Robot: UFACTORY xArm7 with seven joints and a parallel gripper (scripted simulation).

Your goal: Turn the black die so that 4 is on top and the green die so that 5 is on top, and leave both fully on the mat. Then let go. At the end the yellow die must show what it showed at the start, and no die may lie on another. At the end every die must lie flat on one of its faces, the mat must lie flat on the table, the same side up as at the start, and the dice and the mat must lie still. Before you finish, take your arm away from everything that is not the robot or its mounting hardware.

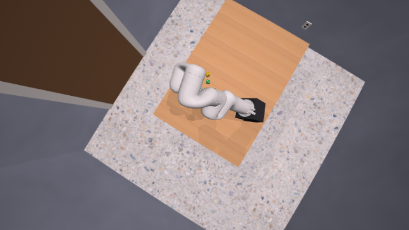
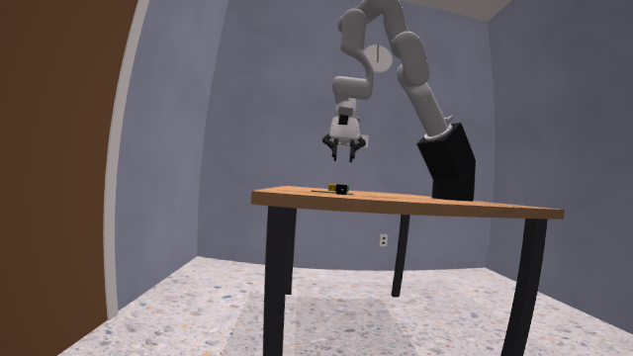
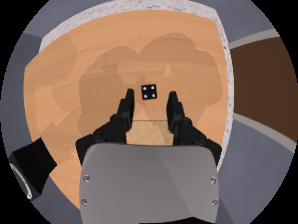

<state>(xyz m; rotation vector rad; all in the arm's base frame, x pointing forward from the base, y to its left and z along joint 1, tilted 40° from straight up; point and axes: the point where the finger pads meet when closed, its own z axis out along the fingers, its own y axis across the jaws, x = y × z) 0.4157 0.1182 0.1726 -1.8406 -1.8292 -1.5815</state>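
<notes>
Black die (image 2: 341,189) (image 3: 149,92), four pips on the face turned to the wrist camera, appears to rest on the table (image 2: 406,199) (image 3: 60,95), just beyond the edge of the pale mat (image 2: 318,191) (image 3: 150,132). Your gripper (image 2: 343,159) (image 3: 151,98) hangs above the dice, fingers partly open, nothing between them. Green die (image 1: 208,81) (image 2: 348,188) and yellow die (image 1: 208,74) (image 2: 331,187) lie near each other; their pips cannot be read.

Handling, by judgement: expect each die to be light, rigid and hardly fragile, with smooth faces that may slip or pivot if you pinch off-centre. Take the black die across two opposite upright faces, at mid-height, pads parallel to them; carry it level onto the mat, keeping the four uppermost. For the green die, choose the pair of faces that lets you roll the five upward, and leave finger room beside the yellow. Mat probably thin: pressing low could drag or curl it, so release gently.
</notes>
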